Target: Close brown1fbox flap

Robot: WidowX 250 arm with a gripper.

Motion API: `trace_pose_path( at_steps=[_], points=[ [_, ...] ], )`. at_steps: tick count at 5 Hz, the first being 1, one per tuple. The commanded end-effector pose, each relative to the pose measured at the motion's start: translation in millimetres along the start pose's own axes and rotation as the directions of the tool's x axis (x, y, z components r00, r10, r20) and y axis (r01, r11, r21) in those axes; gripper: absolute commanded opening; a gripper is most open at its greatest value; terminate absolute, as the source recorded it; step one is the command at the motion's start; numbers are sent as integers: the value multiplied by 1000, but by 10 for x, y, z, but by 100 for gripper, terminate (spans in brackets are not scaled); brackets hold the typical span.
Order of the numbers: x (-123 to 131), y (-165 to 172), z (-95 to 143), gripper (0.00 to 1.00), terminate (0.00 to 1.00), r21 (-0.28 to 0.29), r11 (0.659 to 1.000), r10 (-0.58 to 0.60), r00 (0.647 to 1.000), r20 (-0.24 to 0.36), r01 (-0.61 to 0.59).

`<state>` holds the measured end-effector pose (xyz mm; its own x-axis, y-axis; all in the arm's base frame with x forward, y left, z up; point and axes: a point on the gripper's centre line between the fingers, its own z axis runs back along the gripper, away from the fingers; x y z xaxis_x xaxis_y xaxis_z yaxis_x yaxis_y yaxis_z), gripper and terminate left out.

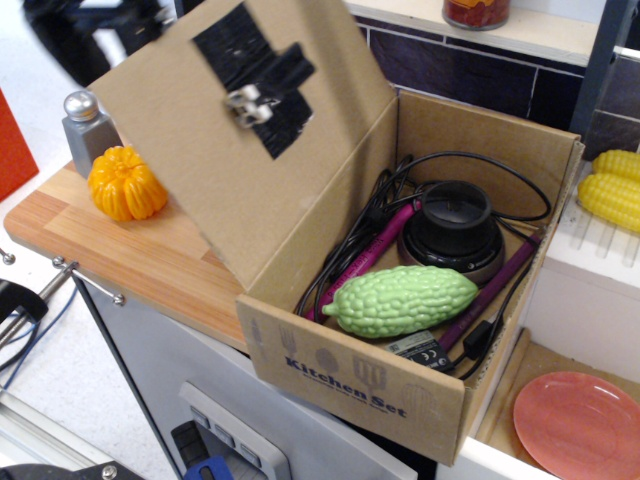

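Note:
The brown1fbox (pixel 340 375), printed "Kitchen Set", stands open on the wooden counter (pixel 130 255). Its flap (pixel 200 170) is raised steeply on the left side, leaning away from the opening. The face towards me carries a black tape patch (pixel 285 110) with a small metal block (pixel 247 103). My gripper (pixel 95 35) is a dark blur at the top left, at the flap's upper outer edge. Its jaws are blurred and partly hidden behind the flap. Inside the box lie a green bumpy gourd toy (pixel 400 298), a black round device (pixel 452 232) and purple sticks and black cables.
An orange pumpkin toy (pixel 125 183) and a grey shaker (pixel 85 125) stand on the counter left of the flap. Yellow corn (pixel 612 190) lies on a white rack at right, a pink plate (pixel 580 425) below it. A jar (pixel 475 12) sits on the back ledge.

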<state>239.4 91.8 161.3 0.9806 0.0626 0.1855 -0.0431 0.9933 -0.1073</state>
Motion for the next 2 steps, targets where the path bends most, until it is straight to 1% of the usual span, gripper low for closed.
trace_pose_path(
  at_steps=[1, 2],
  points=[
    [86, -632, 6, 100, 0, 37, 999, -29, 1000, 1, 29],
    [96, -988, -27, 100, 0, 76, 997, -31, 999, -20, 33]
  ],
)
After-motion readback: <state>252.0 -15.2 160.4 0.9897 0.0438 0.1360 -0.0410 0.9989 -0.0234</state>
